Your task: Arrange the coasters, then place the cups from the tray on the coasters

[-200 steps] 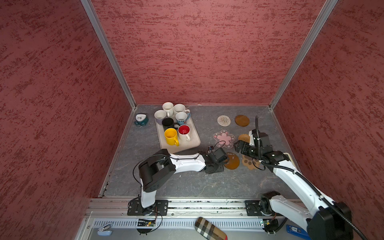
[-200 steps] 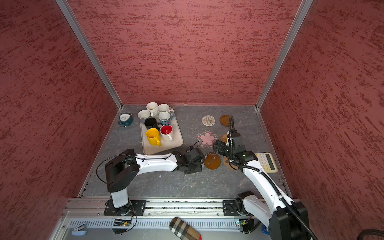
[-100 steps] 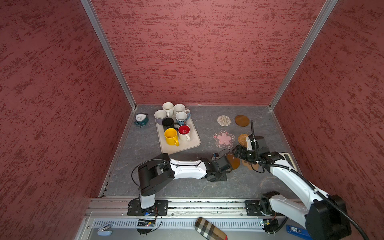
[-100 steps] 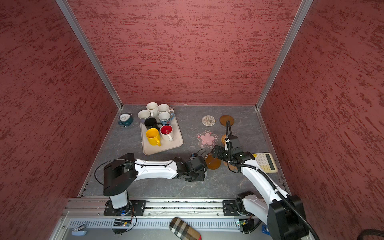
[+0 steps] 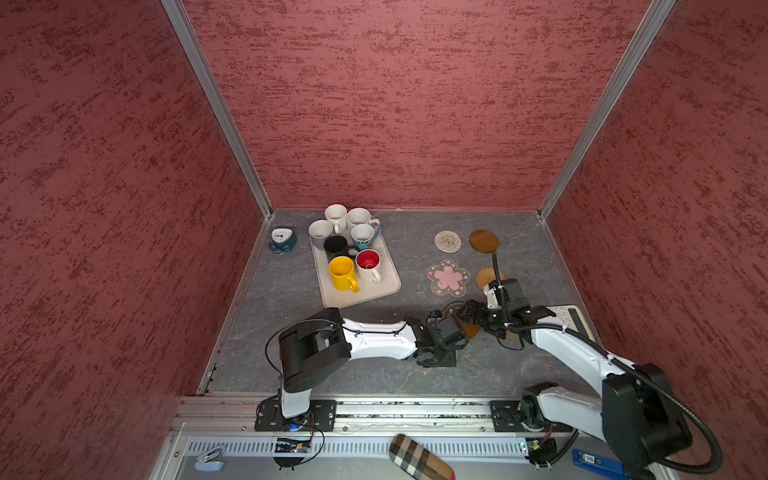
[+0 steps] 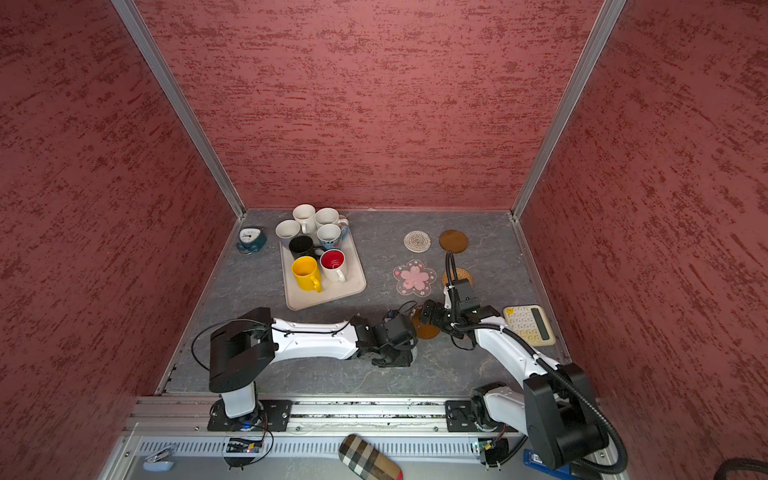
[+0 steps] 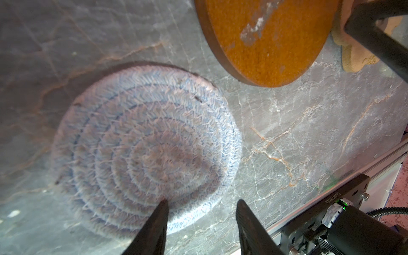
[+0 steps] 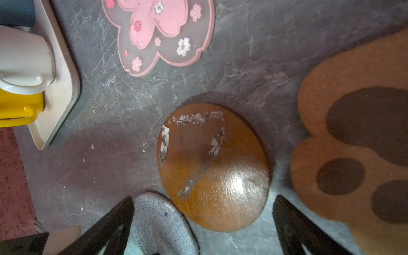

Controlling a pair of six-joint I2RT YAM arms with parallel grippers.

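Coaster of grey-blue crochet (image 7: 145,150) under left gripper (image 7: 202,201), jaws apart.

Lab cell: red panels (image 5: 395,104), aluminium rail (image 5: 395,409)

The left arm (image 5: 376,338) lies low, stretched rightward across the front, wrist bent so the left gripper (image 7: 202,205) points downward with its jaws partly apart. The right arm (image 5: 575,347) reaches in leftward, and the right gripper (image 8: 204,199) angles down, jaws spread wide. Both grippers sit close together.

Stereo overhead; close wrist views share brown disc (image 7: 265,39).
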